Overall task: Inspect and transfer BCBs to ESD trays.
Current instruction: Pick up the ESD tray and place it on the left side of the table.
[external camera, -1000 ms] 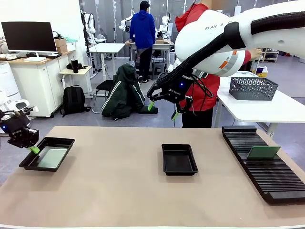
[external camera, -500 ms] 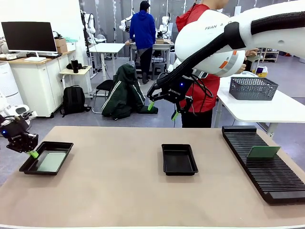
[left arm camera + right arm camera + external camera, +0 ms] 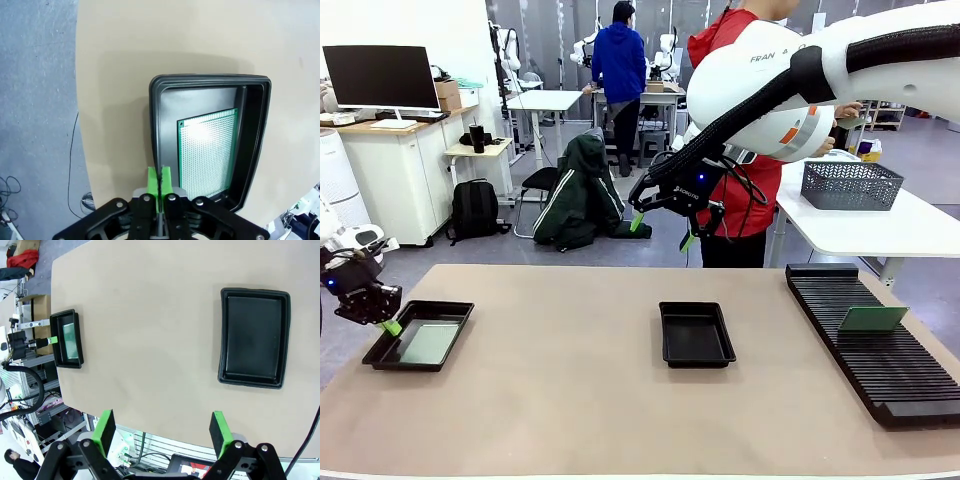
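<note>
At the left edge of the bench (image 3: 570, 400) sits one ESD tray (image 3: 372, 353). A green BCB (image 3: 207, 150), dotted with fine rows of holes, lies flat on its floor just beside the left gripper (image 3: 159, 176), whose pads are pressed together, apparently pinching the tray's rim. The second ESD tray (image 3: 666, 335) lies mid-bench, and the right gripper (image 3: 660, 230) hangs high above the bench with its jaws spread wide, holding nothing.

The table (image 3: 570, 410) is plain tan; the left tray (image 3: 400, 365) at its left edge and the middle tray (image 3: 697, 363) are both glossy black; the BCB (image 3: 207, 150) in the left tray is green with a fine dotted grid; the rack (image 3: 890, 385) along the right edge is black and ribbed, holding a second BCB (image 3: 872, 318), plain green.
</note>
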Robot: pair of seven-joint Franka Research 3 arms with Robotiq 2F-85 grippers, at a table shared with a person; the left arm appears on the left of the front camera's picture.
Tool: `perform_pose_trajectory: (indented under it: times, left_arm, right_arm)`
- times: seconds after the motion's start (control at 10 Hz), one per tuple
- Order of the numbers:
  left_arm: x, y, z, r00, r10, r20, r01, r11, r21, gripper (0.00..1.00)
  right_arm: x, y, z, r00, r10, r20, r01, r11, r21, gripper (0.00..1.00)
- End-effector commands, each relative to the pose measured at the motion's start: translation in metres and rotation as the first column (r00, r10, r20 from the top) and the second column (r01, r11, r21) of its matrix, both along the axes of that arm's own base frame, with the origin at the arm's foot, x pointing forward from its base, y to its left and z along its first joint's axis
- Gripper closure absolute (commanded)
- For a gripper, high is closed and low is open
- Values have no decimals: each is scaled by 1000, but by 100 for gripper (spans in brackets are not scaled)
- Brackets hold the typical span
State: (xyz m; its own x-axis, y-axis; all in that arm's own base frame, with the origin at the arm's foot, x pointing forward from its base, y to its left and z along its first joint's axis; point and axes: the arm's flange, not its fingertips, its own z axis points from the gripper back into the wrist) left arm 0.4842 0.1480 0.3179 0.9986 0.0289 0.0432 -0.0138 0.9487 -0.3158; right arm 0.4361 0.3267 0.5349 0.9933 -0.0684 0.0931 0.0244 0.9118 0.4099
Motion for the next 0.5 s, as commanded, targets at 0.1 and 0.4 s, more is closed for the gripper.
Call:
perform_pose_trajectory:
  times: [0.1,0.4]
  left_arm:
    - [1,1,3,1000,-3,0,3,1000,-4,97]
    - [1,1,3,1000,-3,0,3,1000,-4,97]
  right_arm:
    - [1,2,0,1000,-17,-1,17,1000,-13,0]
    - [1,2,0,1000,-17,-1,17,1000,-13,0]
